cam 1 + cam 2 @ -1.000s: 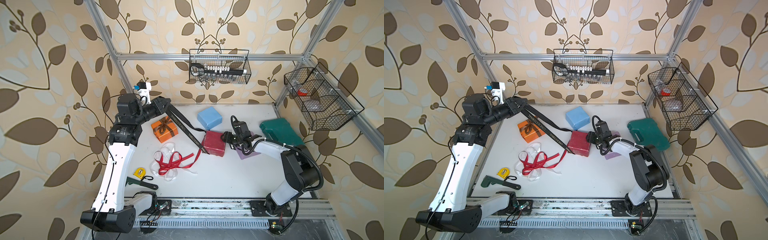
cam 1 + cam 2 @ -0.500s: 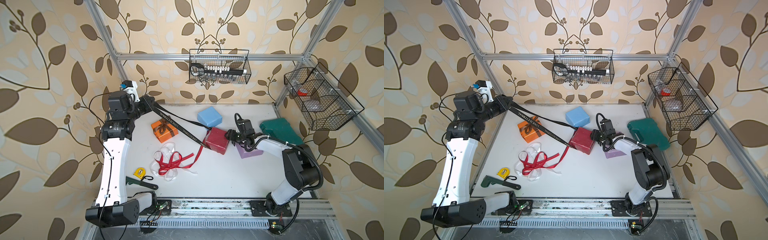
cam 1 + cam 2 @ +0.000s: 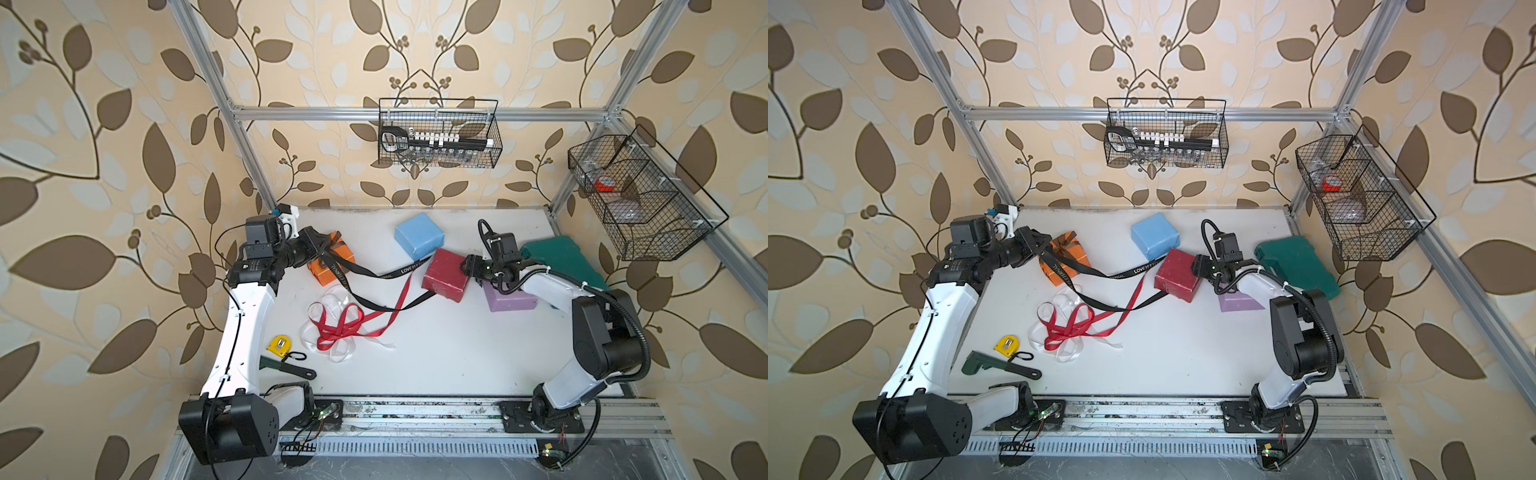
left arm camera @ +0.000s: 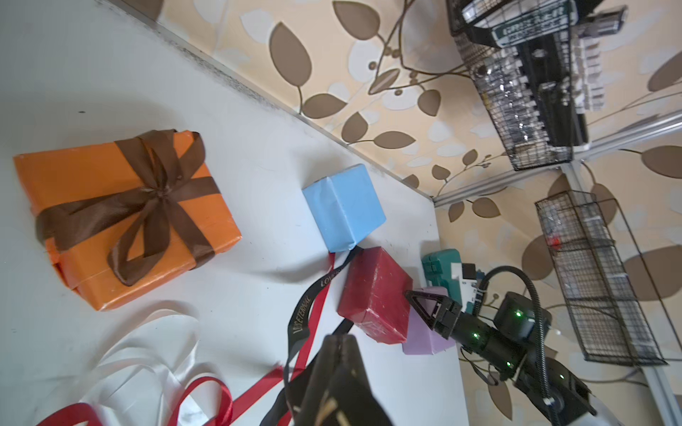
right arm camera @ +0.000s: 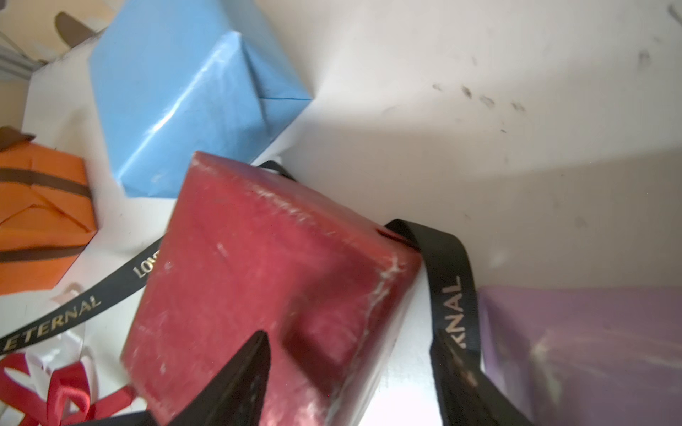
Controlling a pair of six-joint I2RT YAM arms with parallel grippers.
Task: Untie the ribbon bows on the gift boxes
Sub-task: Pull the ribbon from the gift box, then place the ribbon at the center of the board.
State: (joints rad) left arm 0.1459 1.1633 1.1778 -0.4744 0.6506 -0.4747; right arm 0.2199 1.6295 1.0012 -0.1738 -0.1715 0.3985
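My left gripper (image 3: 323,254) hangs over the orange box (image 3: 337,266), shut on the black lettered ribbon (image 3: 376,275). That ribbon sags across the table and loops round the dark red box (image 3: 444,274). In the left wrist view the brown bow (image 4: 155,195) sits tied on the orange box (image 4: 92,191). My right gripper (image 3: 468,268) is open at the dark red box's (image 5: 258,280) right edge, one finger above it, the other beside the black ribbon (image 5: 452,280). The light blue box (image 3: 419,233) and lilac box (image 3: 509,297) are bare. A red ribbon (image 3: 345,328) and a white ribbon (image 3: 332,300) lie loose.
A dark green case (image 3: 561,257) lies behind my right arm. A yellow tape measure (image 3: 279,345) and a dark green tool (image 3: 286,366) lie near the front left. Wire baskets hang on the back wall (image 3: 438,139) and the right wall (image 3: 636,199).
My left gripper swung left, then came down over the orange box, and the black ribbon went slack. The dark red box slid right. My right gripper opened wider.
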